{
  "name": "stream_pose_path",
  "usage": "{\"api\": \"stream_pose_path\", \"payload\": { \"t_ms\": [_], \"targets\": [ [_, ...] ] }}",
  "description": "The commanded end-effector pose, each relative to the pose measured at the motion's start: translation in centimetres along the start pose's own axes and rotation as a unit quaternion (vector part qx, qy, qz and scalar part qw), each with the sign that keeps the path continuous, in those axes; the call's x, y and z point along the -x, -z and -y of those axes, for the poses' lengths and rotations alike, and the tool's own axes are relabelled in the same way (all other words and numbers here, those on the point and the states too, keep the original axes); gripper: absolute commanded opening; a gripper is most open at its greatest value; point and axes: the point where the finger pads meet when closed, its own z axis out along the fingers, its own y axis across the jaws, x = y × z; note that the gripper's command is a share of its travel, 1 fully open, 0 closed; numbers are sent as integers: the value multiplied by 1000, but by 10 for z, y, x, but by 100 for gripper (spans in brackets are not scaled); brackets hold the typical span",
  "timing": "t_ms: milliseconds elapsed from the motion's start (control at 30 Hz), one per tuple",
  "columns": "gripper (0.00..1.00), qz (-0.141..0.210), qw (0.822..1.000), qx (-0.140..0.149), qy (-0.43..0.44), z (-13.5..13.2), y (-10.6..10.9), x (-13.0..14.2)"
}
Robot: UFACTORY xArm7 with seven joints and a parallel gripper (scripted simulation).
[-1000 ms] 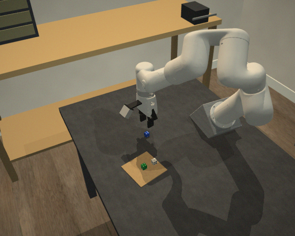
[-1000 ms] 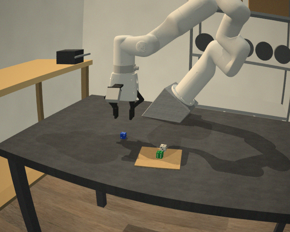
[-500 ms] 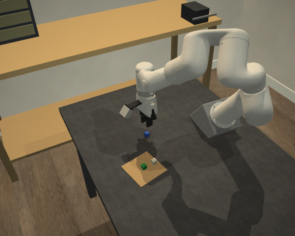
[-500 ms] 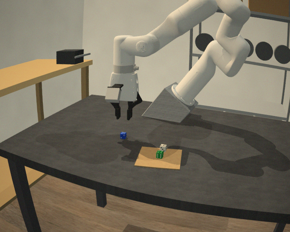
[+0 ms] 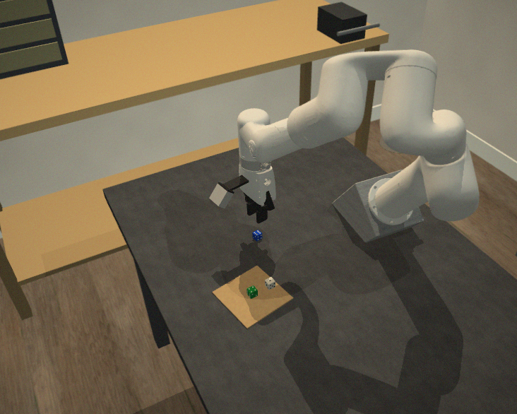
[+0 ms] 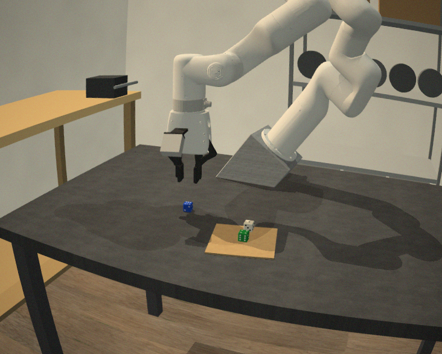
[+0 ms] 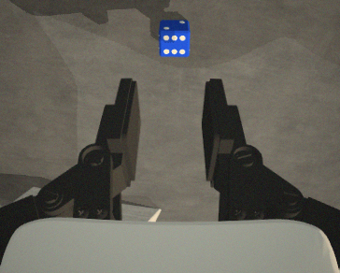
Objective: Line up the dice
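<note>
My gripper [image 5: 256, 215] [image 6: 188, 180] [image 7: 171, 101] hangs above the table, fingers partly open with nothing between them. A blue die [image 5: 257, 235] [image 6: 188, 206] [image 7: 175, 39] lies flat on the table off the mat, six up, below the fingertips. In the wrist view it lies beyond the fingertips, roughly centred between them. The tan mat [image 5: 232, 297] [image 6: 221, 251] lies flat. A white die [image 5: 270, 282] [image 6: 249, 225] sits on it, nearer the base; its top shows few pips, too small to read surely. A green die [image 5: 252, 292] [image 6: 243, 235] sits farther out on the mat; its top shows several pips.
The arm's base stands on a grey wedge [image 5: 361, 215] [image 6: 250, 162] at the table's back. A wooden bench [image 5: 172, 64] [image 6: 37, 114] with a black box [image 5: 340, 23] [image 6: 107, 86] stands beyond the table. The arm's shadow falls across the table and part of the mat.
</note>
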Motion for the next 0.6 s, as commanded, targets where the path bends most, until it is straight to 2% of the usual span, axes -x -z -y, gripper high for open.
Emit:
{"api": "stream_pose_path", "payload": {
  "t_ms": [0, 567],
  "targets": [
    [36, -1, 1000, 2, 0, -1, 2, -1],
    [36, -1, 1000, 2, 0, -1, -7, -1]
  ]
}}
